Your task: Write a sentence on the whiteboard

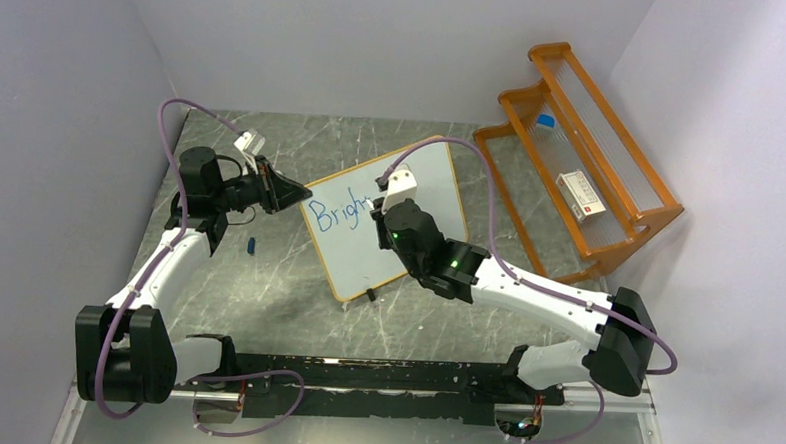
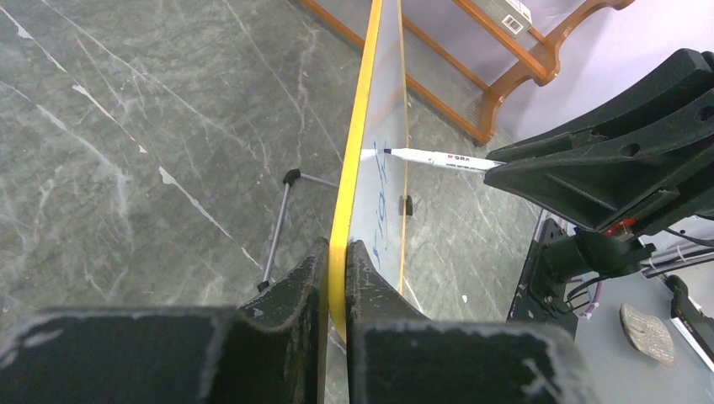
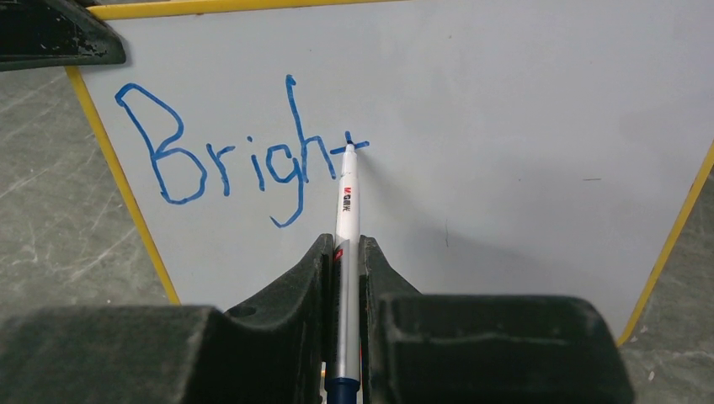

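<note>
Entry: I had the right claw (image 3: 343,252) clamped on the marker (image 3: 347,198), axis to 12 o'clock, tip touching the whiteboard (image 3: 522,126), bare surface at 3 o'clock; left claw (image 2: 338,255) pinched its frame.

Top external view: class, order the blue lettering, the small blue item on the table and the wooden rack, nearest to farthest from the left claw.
1. Blue lettering, on the whiteboard beside the left claw.
2. Small blue item, on the table.
3. Wooden rack, far right.

White-and-black arms (image 1: 536,288), looping purple cables (image 1: 439,138)
</note>
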Action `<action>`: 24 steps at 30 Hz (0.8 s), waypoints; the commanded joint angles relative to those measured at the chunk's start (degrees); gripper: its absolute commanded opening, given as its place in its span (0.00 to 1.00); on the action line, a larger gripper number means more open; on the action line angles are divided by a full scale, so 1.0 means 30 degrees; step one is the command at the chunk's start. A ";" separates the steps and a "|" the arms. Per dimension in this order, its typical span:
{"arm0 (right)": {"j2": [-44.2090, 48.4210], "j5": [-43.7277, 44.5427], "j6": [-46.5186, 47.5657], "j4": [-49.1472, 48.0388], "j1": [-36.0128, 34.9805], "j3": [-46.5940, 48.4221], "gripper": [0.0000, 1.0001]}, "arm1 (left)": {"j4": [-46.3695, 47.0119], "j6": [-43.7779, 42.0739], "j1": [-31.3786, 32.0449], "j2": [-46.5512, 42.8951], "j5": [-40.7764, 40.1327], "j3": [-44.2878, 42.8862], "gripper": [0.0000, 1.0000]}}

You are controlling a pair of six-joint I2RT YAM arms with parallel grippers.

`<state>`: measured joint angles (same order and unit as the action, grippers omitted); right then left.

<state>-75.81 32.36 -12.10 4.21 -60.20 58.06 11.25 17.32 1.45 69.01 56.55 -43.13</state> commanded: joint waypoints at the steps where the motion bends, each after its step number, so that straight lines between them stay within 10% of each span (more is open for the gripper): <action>1: 0.0357 -0.0023 -0.0438 0.0849 0.0070 -0.0247 0.00 | -0.2192 -0.1111 0.0457 0.0655 -0.0702 0.0434 0.05; 24: 0.0424 -0.0059 -0.0548 0.1425 -0.0004 -0.0677 0.00 | -0.2254 -0.1175 0.0460 0.0722 -0.0728 0.0404 0.05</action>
<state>-74.91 31.68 -13.30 6.46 -60.29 57.06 11.03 17.30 1.45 69.01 56.55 -43.22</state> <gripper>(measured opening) 0.155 0.113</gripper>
